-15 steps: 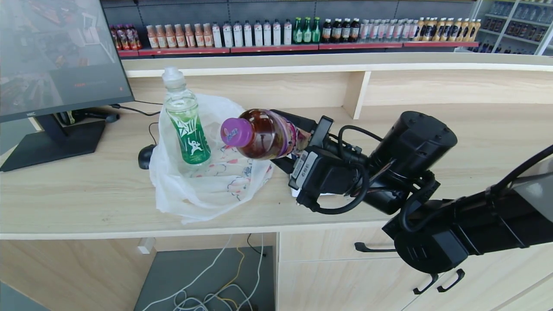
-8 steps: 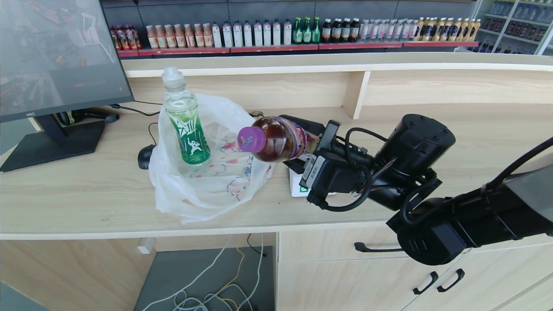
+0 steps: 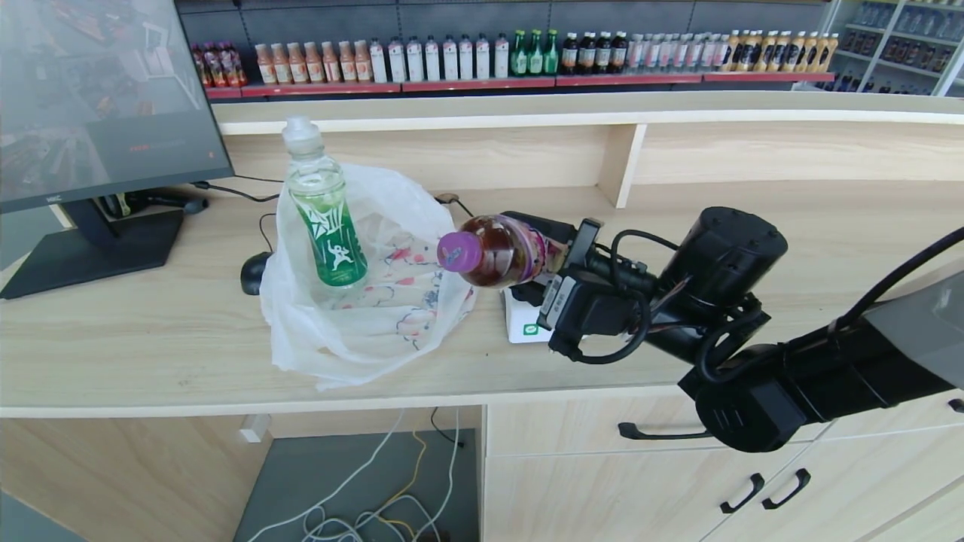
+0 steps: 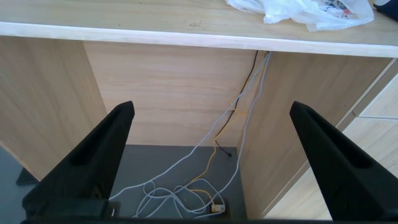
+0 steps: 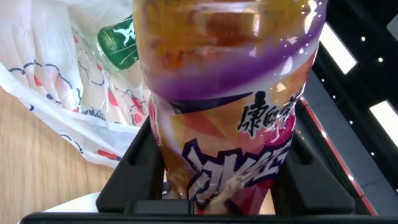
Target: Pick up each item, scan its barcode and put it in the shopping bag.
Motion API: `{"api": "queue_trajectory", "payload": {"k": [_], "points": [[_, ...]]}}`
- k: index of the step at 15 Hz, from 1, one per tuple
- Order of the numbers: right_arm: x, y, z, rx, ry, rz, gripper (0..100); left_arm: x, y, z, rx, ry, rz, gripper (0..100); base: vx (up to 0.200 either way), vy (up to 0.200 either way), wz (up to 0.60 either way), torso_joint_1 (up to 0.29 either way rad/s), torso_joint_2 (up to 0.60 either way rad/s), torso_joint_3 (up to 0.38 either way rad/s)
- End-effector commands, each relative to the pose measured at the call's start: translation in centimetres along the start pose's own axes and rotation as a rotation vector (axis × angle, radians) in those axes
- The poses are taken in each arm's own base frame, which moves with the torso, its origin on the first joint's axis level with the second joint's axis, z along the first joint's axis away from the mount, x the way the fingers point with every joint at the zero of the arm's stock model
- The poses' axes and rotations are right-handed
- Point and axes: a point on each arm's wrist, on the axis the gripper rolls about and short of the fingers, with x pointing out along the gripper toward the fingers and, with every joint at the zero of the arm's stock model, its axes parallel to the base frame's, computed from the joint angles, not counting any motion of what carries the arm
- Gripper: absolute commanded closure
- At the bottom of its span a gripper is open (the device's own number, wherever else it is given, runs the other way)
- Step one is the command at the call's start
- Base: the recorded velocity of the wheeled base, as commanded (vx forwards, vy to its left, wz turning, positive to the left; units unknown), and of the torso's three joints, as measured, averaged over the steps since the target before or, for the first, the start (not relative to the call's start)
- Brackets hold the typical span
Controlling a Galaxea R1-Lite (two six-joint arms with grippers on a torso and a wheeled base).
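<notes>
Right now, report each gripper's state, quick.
Left gripper: open, holding nothing.
Right gripper: closed on the purple-capped plastic bottle of brown drink.

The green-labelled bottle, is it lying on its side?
No, the green-labelled bottle stands upright, cap up, with the white shopping bag around its base.

My right arm (image 3: pixel 791 376): all matte black, fat round joint drum (image 3: pixel 727 252), black cables (image 3: pixel 602 360) looping off wrist, small grey label plate (image 3: pixel 556 297), grey panel (image 3: pixel 915 324) near elbow. Left gripper (image 4: pixel 211 107) fingers (image 4: pixel 87 162): plain black wedges tapering to tips.
</notes>
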Motion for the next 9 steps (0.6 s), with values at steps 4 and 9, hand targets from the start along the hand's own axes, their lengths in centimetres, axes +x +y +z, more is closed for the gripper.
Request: {"api": "queue_trajectory", "payload": {"k": [4,9], "points": [[-0.02,-0.08,0.07,-0.003,-0.002,-0.002,100,0.00,0.00,0.00,0.000,-0.001,-0.001,0,0.000,0.000,0.00,0.000,0.00,0.000],[0.02,0.00,0.01,-0.004,0.000,-0.001,100,0.00,0.00,0.00,0.000,-0.001,-0.001,0,0.000,0.000,0.00,0.000,0.00,0.000]]}}
